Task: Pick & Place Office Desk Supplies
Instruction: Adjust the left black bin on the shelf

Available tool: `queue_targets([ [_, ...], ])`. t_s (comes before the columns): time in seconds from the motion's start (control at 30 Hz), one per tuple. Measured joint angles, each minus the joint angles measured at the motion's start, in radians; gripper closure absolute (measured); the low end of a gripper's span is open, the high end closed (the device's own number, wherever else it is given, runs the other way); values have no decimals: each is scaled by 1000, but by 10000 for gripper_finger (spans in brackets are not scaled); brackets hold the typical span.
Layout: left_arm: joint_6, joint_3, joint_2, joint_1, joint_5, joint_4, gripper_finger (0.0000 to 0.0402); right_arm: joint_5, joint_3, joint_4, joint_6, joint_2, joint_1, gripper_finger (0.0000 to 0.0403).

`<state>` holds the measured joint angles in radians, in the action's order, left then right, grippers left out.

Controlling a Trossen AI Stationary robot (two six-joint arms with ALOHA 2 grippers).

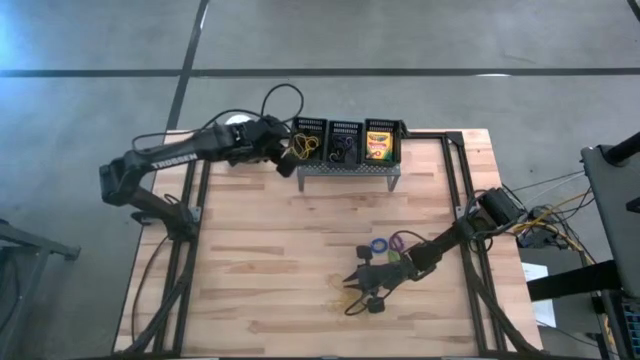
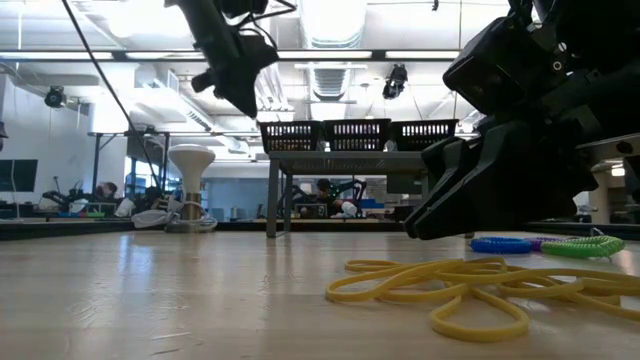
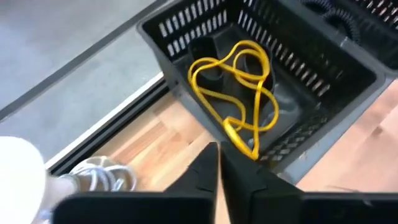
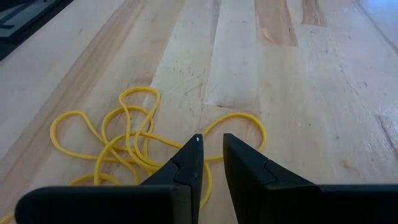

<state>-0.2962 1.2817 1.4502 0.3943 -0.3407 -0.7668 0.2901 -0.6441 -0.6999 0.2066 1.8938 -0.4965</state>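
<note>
Left gripper (image 3: 219, 163), clenched empty, hangs over the upper-left bin (image 3: 348, 81), apparently having dropped rubber bands (image 3: 239, 93); right gripper (image 4: 211, 155), slightly parted, straddles table bands (image 4: 118, 140) for pickup.

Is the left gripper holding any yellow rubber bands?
No: left gripper is shut and empty; the yellow rubber bands lie in the black mesh bin.

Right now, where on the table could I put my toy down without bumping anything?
Bare wood runs from the grey stand toward the left edge and the table's middle. It's crowded around the right gripper: yellow rubber bands, coloured rings.
</note>
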Motion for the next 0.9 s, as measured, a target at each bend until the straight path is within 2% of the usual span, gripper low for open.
queue_targets([
  [0.1,-10,-33,0,0,9,62,396,0,0,0,0,0,0,346],
  [0.3,-15,-64,2,0,57,135,393,0,0,1,0,0,0,346],
  [0.47,-15,-72,2,-1,58,155,393,0,0,1,0,0,0,346],
  [0.63,-16,-132,2,-1,59,234,395,0,0,1,0,0,0,346],
  [0.9,-16,-171,3,-1,164,412,395,0,0,2,0,0,-1,346],
])
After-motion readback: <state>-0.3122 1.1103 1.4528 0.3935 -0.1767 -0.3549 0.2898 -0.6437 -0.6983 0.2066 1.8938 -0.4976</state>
